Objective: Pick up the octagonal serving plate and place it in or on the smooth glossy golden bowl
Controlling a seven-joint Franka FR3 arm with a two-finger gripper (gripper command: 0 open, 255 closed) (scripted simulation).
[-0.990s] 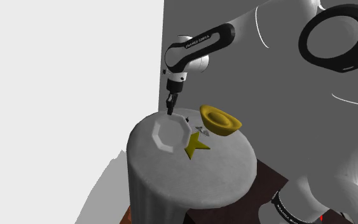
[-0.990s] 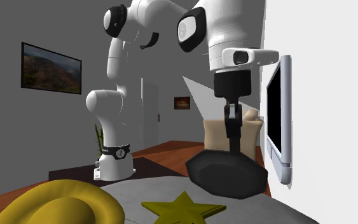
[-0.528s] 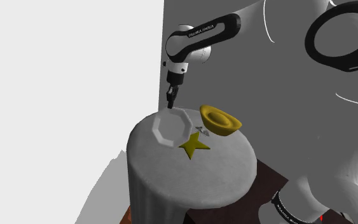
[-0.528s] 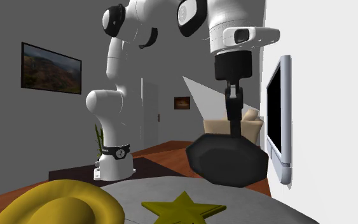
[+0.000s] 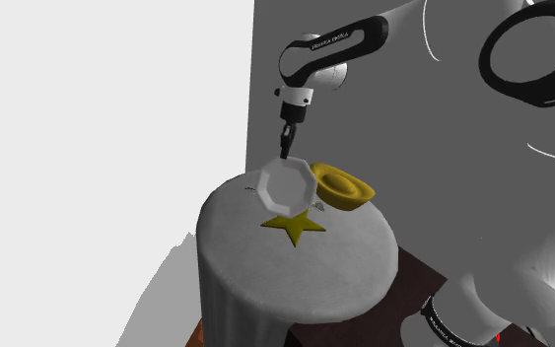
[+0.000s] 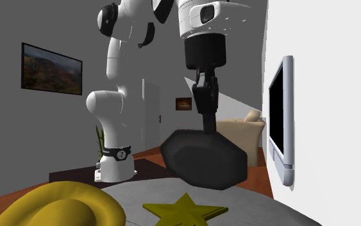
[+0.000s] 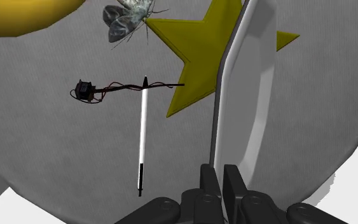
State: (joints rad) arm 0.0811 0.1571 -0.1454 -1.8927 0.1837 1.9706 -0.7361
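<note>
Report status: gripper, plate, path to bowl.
Gripper shut on octagonal plate rim. Plate airborne, hanging on edge beside golden bowl. Yellow star below; nothing between plate and bowl.

Flat, even light. The wall (image 5: 98, 118) at the shoulder view's left is bright white; my plate (image 6: 204, 160) looks black, unlit, in the second exterior view.

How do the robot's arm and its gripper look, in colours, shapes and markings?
The arm has thick, rounded white links with black joints. A black band with white lettering runs along the link near the wrist, and a lettered black collar circles the base. The gripper is all black, with two slim fingers.
</note>
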